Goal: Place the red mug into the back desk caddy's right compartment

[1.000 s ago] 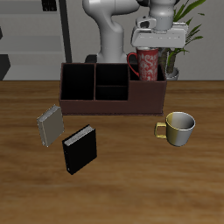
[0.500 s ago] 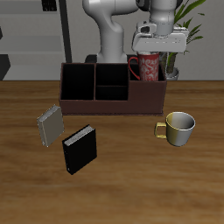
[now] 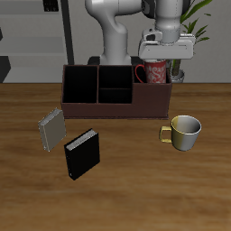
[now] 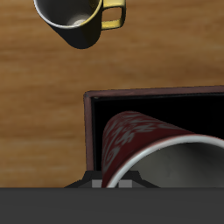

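A: Where is the tool point(image 3: 159, 58)?

B: Above the end section of the back desk caddy point(image 3: 115, 93), with the red mug point(image 3: 153, 71) below it. In the exterior view the mug's lower part sits inside the right compartment point(image 3: 151, 84), behind the caddy's wall; only its upper part and rim show over the edge.

A: Are the fingers clamped on it?

B: I cannot tell. From outside, the white housing covers the fingertips, and the wrist view shows only a dark band of the tool's body and the bases of the fingers.

A: What does the wrist view add?

B: It looks down into the mug point(image 4: 157, 149): grey-white inside, red speckled wall, standing in the black interior of the compartment point(image 4: 149, 105), close to its end wall. The mug's far rim is cut off by the frame.

A: And outside the caddy?

B: The gold mug point(image 3: 185, 131) stands on the worktop point(image 3: 135, 189) nearer the front edge, apart from the caddy. The wrist view catches it too point(image 4: 74, 19), partly cut off. Only the exterior view shows the black book point(image 3: 82, 154) and the grey book point(image 3: 51, 130), both standing upright, well apart from the mug.
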